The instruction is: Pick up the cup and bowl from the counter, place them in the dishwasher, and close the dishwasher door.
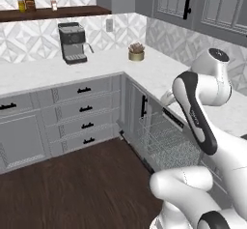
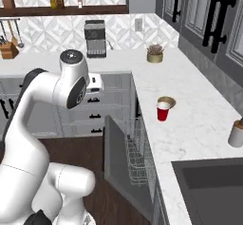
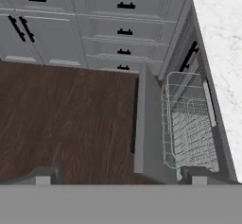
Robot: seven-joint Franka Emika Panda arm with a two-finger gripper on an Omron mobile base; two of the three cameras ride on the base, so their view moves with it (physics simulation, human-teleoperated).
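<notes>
On the desk (image 2: 199, 119), close to its front edge, found the cup (image 2: 163, 111) upright, with the bowl (image 2: 167, 101) just behind it, touching or nearly so; could not tell which. Found neither picked up nor moved toward the dishwasher (image 2: 137, 157). Right below them, saw the dishwasher door (image 2: 116, 157) dropped part-way open, slanting out from the cabinet front, and white wire racks (image 3: 189, 124) showing behind it with nothing in them, as far as could be seen.

Saw the pincer (image 3: 122, 176) above the floor in front of that door, looking down along it, finger tips wide apart and nothing between them: open and empty. Judged the task barely begun: door open, but both pick-ups, both placings and the closing of the door left to do.

Farther out, noted a soap dispenser (image 2: 236, 133) beside the sink (image 2: 209, 186), a potted plant (image 2: 154, 53) in the corner, a coffee machine (image 2: 95, 38) against the tiled wall, and small jars (image 2: 57, 2) on a wooden shelf. Looked for brands, labels or writing on all of these: made out none, the jars too small to read.
</notes>
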